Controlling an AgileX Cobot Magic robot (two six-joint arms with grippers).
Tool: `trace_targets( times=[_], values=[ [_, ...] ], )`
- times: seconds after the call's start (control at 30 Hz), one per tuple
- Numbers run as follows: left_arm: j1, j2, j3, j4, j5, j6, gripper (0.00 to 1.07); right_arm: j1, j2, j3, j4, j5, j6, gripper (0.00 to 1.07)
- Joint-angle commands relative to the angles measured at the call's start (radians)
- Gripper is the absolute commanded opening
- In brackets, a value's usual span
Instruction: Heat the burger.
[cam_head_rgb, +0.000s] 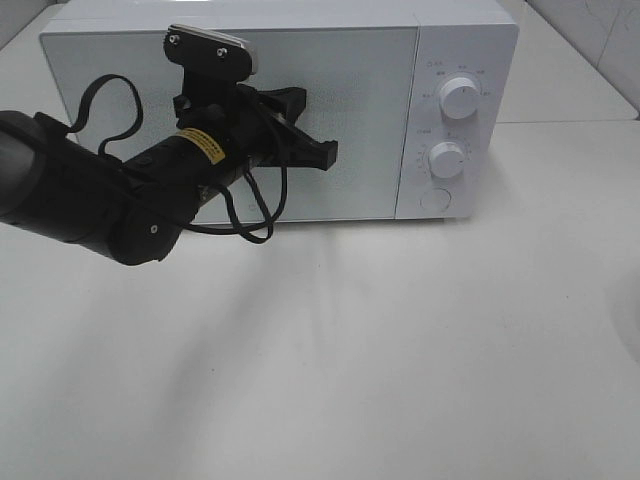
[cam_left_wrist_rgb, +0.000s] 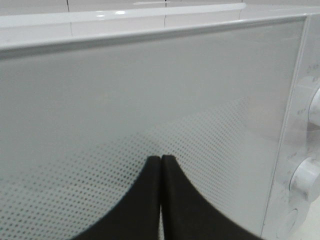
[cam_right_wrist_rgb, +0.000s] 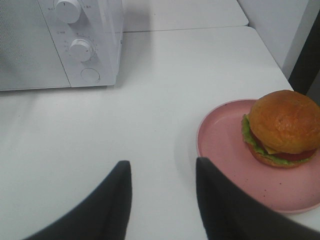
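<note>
In the right wrist view the frame edge cuts off the pink plate (cam_right_wrist_rgb: 225, 150) and the microwave (cam_right_wrist_rgb: 30, 55). The panel lettering (cam_head_rgb: 432, 68) is too small to read. The right hand (cam_right_wrist_rgb: 162, 200) never appears in the high view.

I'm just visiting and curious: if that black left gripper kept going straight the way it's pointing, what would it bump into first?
Most likely the microwave door. The left gripper, jaws shut, points right at that closed door in its wrist view, with nothing between. How small the gap is, I cannot tell.
</note>
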Motion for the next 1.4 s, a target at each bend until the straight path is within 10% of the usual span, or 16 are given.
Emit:
trace_targets(
  times=[0.03,1.0,1.4],
  values=[
    [0.027,0.005,-0.05,-0.203,-0.031,0.009,0.0,-0.005,-0.03,0.0,0.007,-0.006,0.0,0.44],
    [-0.193,-0.26,0.213,-0.435,0.037,0.213,0.0,-0.005,-0.03,0.0,0.0,-0.006,0.018,0.44],
    [-0.21,-0.441,0.264,-0.452,0.53,0.363,0.0,-0.005,-0.03,0.0,0.0,-0.006,0.018,0.44]
  ],
)
